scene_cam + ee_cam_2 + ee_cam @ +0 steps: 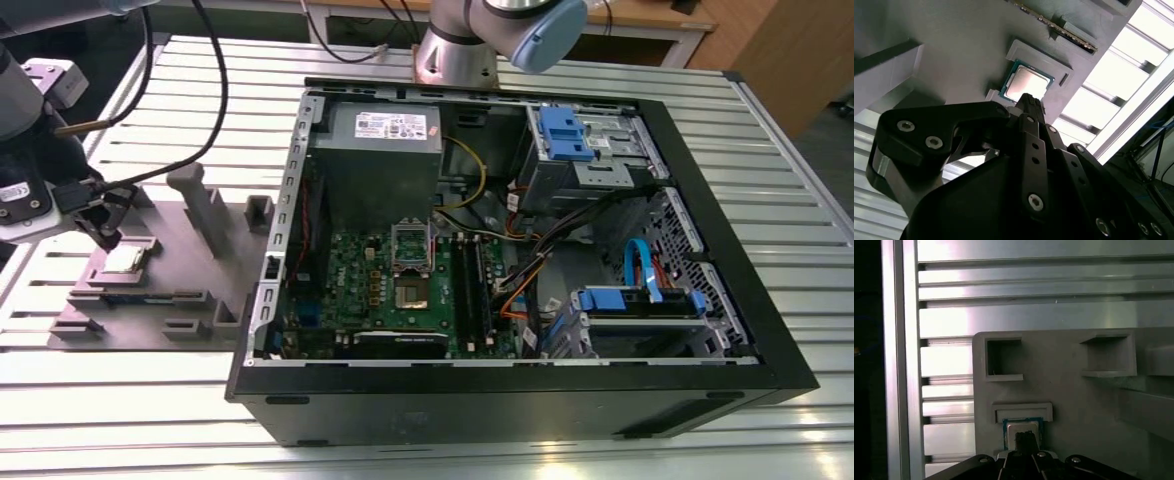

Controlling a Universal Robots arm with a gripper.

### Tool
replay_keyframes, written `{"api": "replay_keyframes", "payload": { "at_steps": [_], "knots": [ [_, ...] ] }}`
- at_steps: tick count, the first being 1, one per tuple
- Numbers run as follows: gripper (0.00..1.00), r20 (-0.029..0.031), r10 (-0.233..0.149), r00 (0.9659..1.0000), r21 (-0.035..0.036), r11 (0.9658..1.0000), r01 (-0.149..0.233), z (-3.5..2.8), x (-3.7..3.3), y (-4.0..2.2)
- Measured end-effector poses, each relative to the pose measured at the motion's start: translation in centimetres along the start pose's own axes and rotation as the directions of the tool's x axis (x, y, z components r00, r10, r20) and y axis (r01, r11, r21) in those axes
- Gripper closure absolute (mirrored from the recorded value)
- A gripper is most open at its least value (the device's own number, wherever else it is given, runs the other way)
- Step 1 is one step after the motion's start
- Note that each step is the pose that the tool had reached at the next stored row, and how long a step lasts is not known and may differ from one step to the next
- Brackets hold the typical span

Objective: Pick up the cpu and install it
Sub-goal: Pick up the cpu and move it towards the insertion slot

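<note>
Cpu pick-up stage: nested in fixture at the exterior view's left, gripper poised over it, fingers pressed together, likely calling for spreading first.

readable txt: none | white sticker on PSU: print too small | cpu top: nothing legible

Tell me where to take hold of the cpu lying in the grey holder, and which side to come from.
Take the cpu by two opposite thin edges, coming straight down from above. It lies flat, metal top up, in a shallow pocket of the grey holder, and the pocket's raised lips would likely block a sideways approach. The claw hangs just over it.
</note>
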State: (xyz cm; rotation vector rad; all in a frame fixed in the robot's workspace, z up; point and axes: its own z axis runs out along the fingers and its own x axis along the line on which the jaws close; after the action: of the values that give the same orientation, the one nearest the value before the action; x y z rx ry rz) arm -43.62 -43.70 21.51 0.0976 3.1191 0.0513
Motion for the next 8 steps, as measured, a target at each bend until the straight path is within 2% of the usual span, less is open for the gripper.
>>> {"api": "replay_keyframes", "payload": {
  "at_steps": [8],
  "knots": [
    [0.9, 0.0001, 0.0, 1.0, 0.0, 1.0, 0.0, 0.27, 0.0, -0.11]
  ]
}}
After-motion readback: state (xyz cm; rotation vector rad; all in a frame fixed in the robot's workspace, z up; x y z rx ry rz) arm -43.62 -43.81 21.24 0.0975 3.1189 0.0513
